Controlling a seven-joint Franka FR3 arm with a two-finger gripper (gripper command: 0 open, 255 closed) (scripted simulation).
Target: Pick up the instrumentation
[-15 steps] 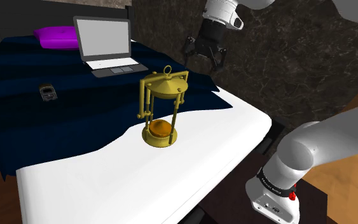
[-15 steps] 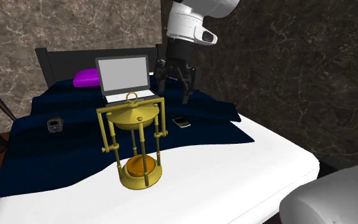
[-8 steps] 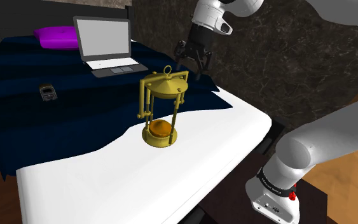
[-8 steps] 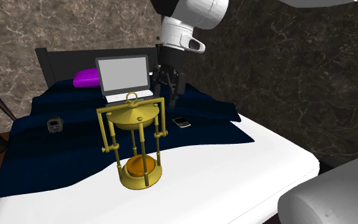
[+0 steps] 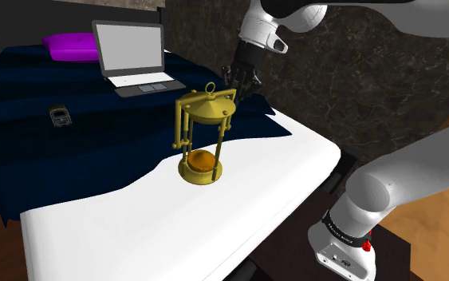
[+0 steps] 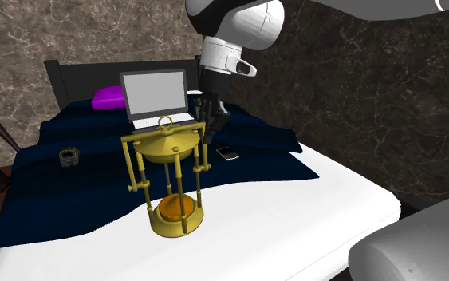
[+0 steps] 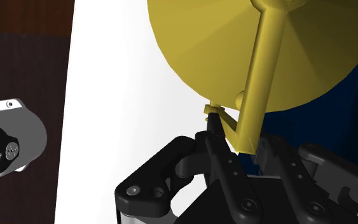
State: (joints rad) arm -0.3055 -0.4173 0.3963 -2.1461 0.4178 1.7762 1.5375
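Marbled wall [image 5: 358, 72] behind, bed [image 5: 278, 199] in front: white sheet, blue blanket [image 5: 71, 160]. Upright on sheet, just beside blanket edge: brass instrument [image 5: 206, 104]. At far edge of its top, gripper [image 5: 240, 86]. Fingers [image 7: 217, 149] closed, clamping end of top bar [image 7: 254, 83]. Likely rigid, hefty, top-heavy, slick; thin posts probably bendable. Best hold, at a guess: that bar, squarely, lifting straight to avoid tipping.

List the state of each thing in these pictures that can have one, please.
brass instrument, upright on the white sheet, not lifted.
laptop, lid open, screen blank.
phone, lying flat on the blue blanket.
end effector, closed, a bar of the instrument between its fingers.
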